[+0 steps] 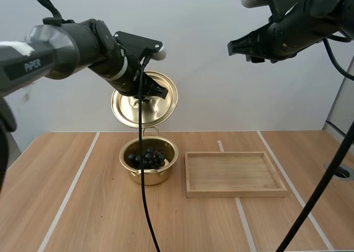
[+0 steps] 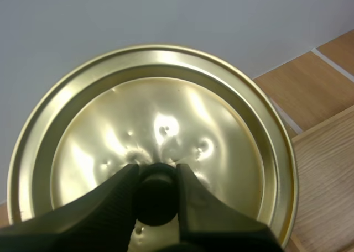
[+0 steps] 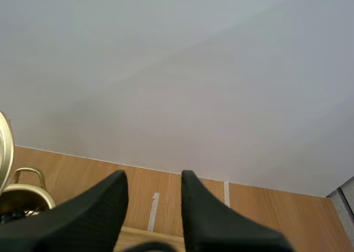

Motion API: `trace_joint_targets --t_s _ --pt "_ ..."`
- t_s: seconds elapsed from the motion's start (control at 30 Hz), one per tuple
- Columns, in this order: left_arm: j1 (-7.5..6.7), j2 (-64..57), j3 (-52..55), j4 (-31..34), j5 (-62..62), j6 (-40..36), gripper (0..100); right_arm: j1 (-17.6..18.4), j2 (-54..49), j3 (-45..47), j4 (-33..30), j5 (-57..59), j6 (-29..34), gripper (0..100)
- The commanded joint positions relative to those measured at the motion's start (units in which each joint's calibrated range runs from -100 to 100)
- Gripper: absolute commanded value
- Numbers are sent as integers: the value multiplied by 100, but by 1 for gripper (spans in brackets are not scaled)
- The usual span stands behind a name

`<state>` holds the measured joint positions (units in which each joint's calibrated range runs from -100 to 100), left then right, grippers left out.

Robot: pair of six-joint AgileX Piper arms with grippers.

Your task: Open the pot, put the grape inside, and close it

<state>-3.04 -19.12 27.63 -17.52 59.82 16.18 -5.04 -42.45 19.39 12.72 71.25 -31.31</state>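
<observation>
- Step in hand, by judgement: closing. Grapes [image 1: 148, 158] already inside pot [image 1: 161, 173]; lid [image 1: 163, 103] off and held aloft.
- Left tool [image 2: 157, 172]: narrow, clamped on the lid's black knob [image 2: 156, 197], one finger on either side.
- Lid position: upper centre-left of the high frame, directly above the pot, well apart from it, tilted steeply, almost on edge.
- Method advised: level the lid first, centre it over the rim, lower straight down, loosen the clamp only once seated all round. Keep clear of the rear loop handle.
- Risk, as judged: round knob liable to pivot in the clamp; polished lid likely to slide off if set down askew.
- Right tool [image 3: 154, 174]: upper right of the high frame, fingers wide apart, holding nothing, well away from the pot.
- Pot position: lower centre of the high frame, upright on the tabletop [image 1: 83, 208], near the left side of a wooden tray [image 1: 238, 193].
- Pot appearance: gold-coloured shiny metal, shallow, a loop handle at front and rear.
- Lid appearance: same gold metal, stepped outer ring, small dents around the knob.
- Grapes: dark bunch, resting low in the bowl, below the rim.
</observation>
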Motion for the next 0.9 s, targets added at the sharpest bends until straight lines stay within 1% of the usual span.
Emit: trace_joint_targets --t_s 0.0,0.47,0.6,0.7,0.87 --pt "6 246 84 -152 -343 5 0 -23 -81 -1 -44 -5 6 0" --pt "6 1509 96 -198 -668 25 0 -23 -81 -1 -55 -5 6 0" --pt "6 1713 112 -382 -668 68 0 -23 -81 -1 -55 -5 6 0" --pt "6 1771 250 -551 -681 261 0 -23 -81 -1 -55 -5 6 0" --pt "6 1782 386 -550 -774 296 0 -23 -69 -1 -54 -5 6 0"
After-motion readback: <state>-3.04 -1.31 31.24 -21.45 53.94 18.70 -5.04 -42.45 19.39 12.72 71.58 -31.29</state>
